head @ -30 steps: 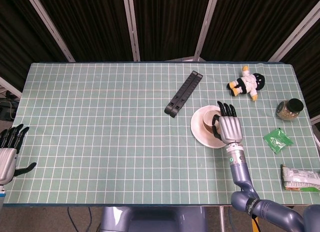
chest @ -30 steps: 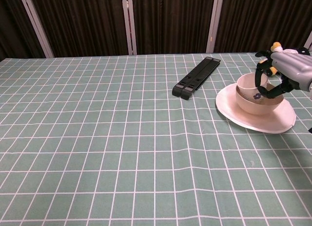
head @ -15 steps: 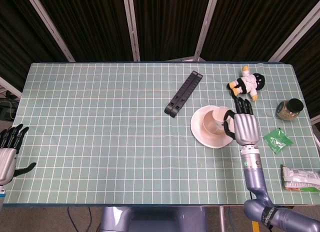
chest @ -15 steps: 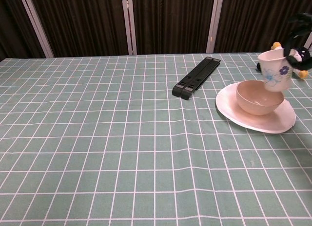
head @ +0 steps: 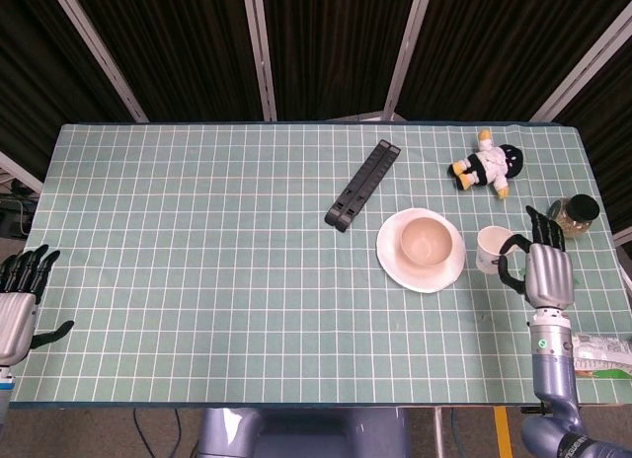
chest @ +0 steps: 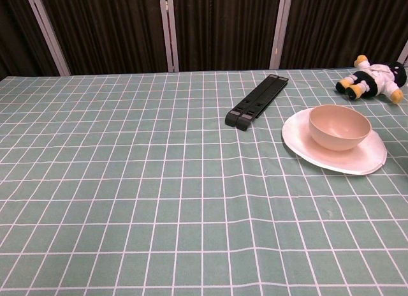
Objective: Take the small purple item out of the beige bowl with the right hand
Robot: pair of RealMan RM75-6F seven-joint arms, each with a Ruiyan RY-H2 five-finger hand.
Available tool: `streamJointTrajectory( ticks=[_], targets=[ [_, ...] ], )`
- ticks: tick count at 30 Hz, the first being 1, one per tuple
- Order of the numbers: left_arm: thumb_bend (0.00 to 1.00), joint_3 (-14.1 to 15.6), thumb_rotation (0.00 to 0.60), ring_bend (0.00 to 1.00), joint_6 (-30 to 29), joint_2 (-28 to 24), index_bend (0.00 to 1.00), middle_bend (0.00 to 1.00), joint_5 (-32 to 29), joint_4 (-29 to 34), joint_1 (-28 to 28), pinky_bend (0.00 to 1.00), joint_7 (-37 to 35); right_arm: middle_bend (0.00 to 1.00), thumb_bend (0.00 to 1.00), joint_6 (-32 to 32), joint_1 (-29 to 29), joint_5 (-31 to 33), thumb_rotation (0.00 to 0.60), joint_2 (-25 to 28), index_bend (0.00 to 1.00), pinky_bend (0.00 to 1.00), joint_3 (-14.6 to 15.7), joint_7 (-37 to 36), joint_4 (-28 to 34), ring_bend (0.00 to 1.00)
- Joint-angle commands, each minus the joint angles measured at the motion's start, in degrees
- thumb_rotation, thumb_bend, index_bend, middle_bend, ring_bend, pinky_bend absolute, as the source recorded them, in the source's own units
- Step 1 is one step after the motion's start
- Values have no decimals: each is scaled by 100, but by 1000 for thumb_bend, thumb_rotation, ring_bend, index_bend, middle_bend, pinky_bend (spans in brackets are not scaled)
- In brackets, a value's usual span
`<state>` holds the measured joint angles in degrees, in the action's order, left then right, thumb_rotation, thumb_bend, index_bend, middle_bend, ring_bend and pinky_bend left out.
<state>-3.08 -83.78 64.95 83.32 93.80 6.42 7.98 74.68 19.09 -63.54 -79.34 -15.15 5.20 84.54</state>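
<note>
At 3 o'clock of beige bowl | right hand fingers curled around small cup, bowl empty | step: set-down | next: release | left hand open, idle

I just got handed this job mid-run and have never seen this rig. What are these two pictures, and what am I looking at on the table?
The robot has two arms ending in humanlike hands. The head view looks down on the whole table; the chest view looks across it from lower, and shows no hands now. The right hand holds a small white cup to the right of the plate, whose beige bowl looks empty. The left hand waits open at the left edge of the table. Also lying there: a folded black stand, a plush toy, a jar, a green packet and a snack bag.
</note>
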Motion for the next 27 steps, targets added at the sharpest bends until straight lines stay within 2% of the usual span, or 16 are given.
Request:
streamJointTrajectory(
  ticks=[1, 15, 20, 23, 27],
  targets=[
    [0, 0, 600, 0, 21, 6, 0, 0, -15, -6, 8, 0, 9, 27, 431, -251, -55, 98, 600, -243, 593, 0, 115, -283, -447, 0],
    [0, 9, 600, 0, 56, 7, 0, 0, -14, -33, 21, 0, -10, 27, 424, -491, -115, 158, 600, -691, 593, 0, 144, -694, -1072, 0],
    [0, 8, 600, 0, 59, 10, 0, 0, -14, -35, 26, 0, -8, 14, 376, -471, -170, 66, 600, -648, 589, 0, 190, -688, -1087, 0],
    [0, 13, 600, 0, 50, 8, 0, 0, -3, -31, 22, 0, -12, 0, 340, -521, -205, 36, 600, -562, 507, 0, 230, -682, -997, 0],
    [0, 14, 600, 0, 51, 8, 0, 0, -8, -33, 21, 0, -12, 0, 301, -629, -264, 38, 600, -388, 349, 0, 305, -606, -843, 0]
  ],
)
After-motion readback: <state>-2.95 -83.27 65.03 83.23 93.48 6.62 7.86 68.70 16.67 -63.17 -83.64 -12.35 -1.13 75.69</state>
